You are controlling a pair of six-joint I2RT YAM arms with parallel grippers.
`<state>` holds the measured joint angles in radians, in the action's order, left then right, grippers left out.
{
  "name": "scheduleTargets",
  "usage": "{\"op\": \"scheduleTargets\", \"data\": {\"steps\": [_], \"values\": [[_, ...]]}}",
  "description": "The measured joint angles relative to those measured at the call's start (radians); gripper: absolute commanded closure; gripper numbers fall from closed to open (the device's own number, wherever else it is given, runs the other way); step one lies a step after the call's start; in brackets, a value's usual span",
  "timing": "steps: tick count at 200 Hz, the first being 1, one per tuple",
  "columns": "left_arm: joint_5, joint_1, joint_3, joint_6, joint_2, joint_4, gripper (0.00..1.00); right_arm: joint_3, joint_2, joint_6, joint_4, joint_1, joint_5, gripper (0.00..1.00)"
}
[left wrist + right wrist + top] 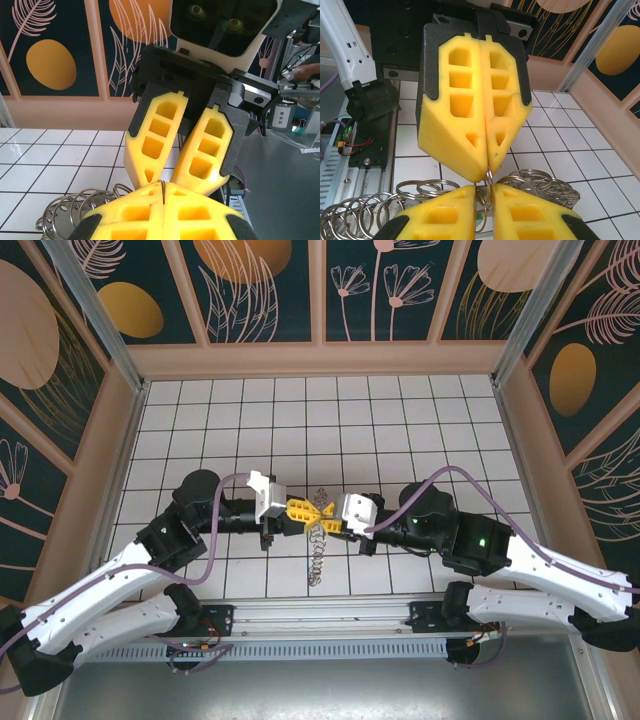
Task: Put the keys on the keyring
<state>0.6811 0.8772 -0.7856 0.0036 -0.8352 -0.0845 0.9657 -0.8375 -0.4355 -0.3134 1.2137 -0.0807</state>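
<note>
Steel split rings [367,215], linked in a chain, will likely handle as light, stiff, slick and springy, with the loose length free to swing or tangle. The left gripper [486,170] is pinched together on one ring's edge. The right gripper [484,192] faces it tip to tip and is closing around the neighbouring wire, with a narrow gap still left. Both meet above the middle of the table [420,430], and the rest of the chain trails toward the near edge. Best hold: flat across a ring's coil, away from its split end, leaving that end free for threading.
</note>
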Motion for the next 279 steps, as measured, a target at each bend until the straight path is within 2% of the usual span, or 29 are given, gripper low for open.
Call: {"op": "scheduleTargets", "data": {"steps": [26,60,87,119,155,178,236,245,252,262,267,279], "values": [[0.023,0.000,0.031,-0.028,0.008,-0.077,1.00,-0.015,0.023,0.014,0.022,0.000,-0.013,1.00],[0.045,0.000,0.074,-0.078,0.014,-0.200,1.00,-0.033,0.048,0.015,0.056,0.000,-0.030,1.00],[0.044,0.001,0.077,-0.085,0.013,-0.215,1.00,-0.035,0.057,0.014,0.064,0.000,-0.037,1.00],[0.015,0.001,-0.005,-0.007,-0.021,-0.048,0.83,-0.011,0.037,-0.005,0.017,-0.002,-0.007,1.00],[-0.041,0.000,-0.084,0.093,-0.057,0.140,0.82,0.033,-0.021,-0.025,-0.051,-0.006,0.032,1.00],[-0.066,0.000,-0.109,0.140,-0.082,0.228,1.00,0.038,-0.042,-0.031,-0.093,-0.010,0.048,1.00],[-0.090,0.004,-0.126,0.217,-0.095,0.301,1.00,0.049,-0.067,-0.031,-0.132,-0.013,0.056,1.00],[-0.090,0.005,-0.126,0.217,-0.095,0.302,0.92,0.049,-0.067,-0.031,-0.132,-0.013,0.054,1.00],[-0.090,0.005,-0.126,0.220,-0.095,0.302,0.90,0.049,-0.067,-0.031,-0.132,-0.013,0.053,1.00],[-0.089,0.006,-0.125,0.220,-0.094,0.302,0.93,0.049,-0.067,-0.031,-0.132,-0.013,0.052,1.00],[-0.089,0.006,-0.125,0.220,-0.094,0.302,1.00,0.049,-0.067,-0.031,-0.132,-0.013,0.052,1.00],[-0.088,0.006,-0.125,0.219,-0.094,0.302,1.00,0.049,-0.067,-0.031,-0.133,-0.013,0.050,1.00]]}}
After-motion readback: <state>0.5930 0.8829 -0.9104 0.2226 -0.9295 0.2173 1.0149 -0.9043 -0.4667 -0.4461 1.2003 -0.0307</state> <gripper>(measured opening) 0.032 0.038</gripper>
